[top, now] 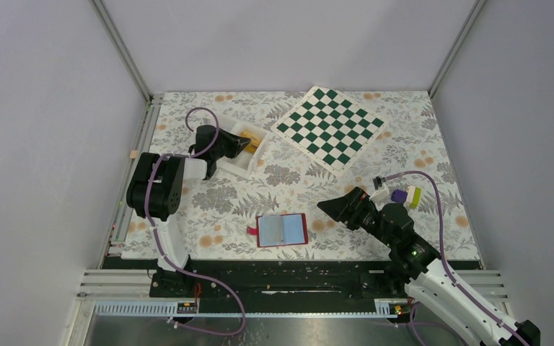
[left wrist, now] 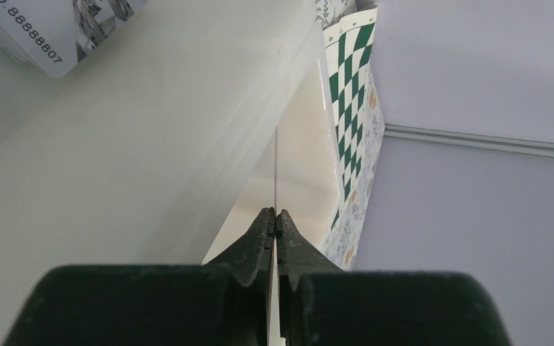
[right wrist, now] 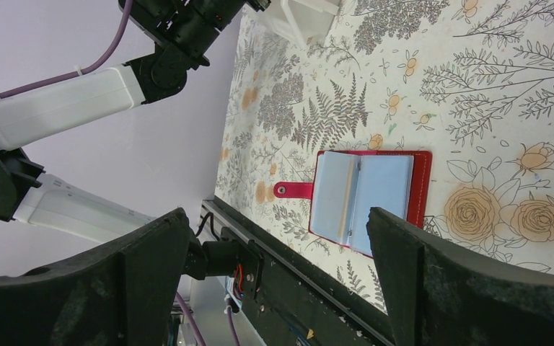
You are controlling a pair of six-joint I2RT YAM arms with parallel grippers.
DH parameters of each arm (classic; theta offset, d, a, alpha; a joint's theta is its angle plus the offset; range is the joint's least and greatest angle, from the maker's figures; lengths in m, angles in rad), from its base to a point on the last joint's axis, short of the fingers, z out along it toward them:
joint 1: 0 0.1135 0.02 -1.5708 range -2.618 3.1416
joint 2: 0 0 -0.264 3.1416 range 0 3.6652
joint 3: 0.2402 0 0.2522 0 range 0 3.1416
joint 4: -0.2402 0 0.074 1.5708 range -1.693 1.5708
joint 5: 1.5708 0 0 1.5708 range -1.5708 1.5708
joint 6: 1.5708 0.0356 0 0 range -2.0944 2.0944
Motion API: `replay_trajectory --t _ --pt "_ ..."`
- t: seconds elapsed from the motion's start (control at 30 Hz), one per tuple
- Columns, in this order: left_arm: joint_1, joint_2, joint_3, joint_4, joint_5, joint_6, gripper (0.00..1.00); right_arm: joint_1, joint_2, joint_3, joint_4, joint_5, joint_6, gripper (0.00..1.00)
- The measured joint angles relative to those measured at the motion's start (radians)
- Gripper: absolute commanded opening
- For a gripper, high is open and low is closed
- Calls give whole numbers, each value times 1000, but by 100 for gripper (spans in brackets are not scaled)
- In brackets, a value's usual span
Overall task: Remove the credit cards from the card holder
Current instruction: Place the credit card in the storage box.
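Observation:
The card holder (top: 282, 230), a red wallet, lies open on the table near the front edge, showing its pale blue inside and a small red tab. It also shows in the right wrist view (right wrist: 364, 198). Orange-yellow credit cards (top: 254, 141) lie in the white tray (top: 238, 167). My left gripper (top: 242, 146) reaches into the tray. In the left wrist view it (left wrist: 275, 213) is shut on a thin card (left wrist: 275, 166) seen edge-on. My right gripper (top: 330, 207) is open and empty, to the right of the wallet and apart from it; in its own view (right wrist: 275, 216) the jaws stand wide.
A green-and-white chessboard (top: 330, 127) lies at the back right. Small purple and lime-green objects (top: 402, 194) sit beside the right arm. A printed card with numbers (left wrist: 36, 36) lies by the tray wall (left wrist: 151, 144). The table's black front rail (right wrist: 296, 270) runs below the wallet.

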Motion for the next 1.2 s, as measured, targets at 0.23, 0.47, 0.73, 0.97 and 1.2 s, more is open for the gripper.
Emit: replay_trajectory --t 0.23,0.47,0.73,0.97,1.2 --pt "-14 0 5 -11 -28 24 6 0 0 0 -6 0 0 99" --pt "-43 0 32 -67 -85 38 6 0 -21 0 -17 0 0 99" --pt "-71 0 82 -190 -148 92 8 0 -37 0 -29 4 0 99" --pt "-91 0 108 -269 -180 128 12 0 -64 0 -36 6 -3 99" --pt "-97 0 138 -340 -209 165 18 0 -69 1 -55 7 -3 100"
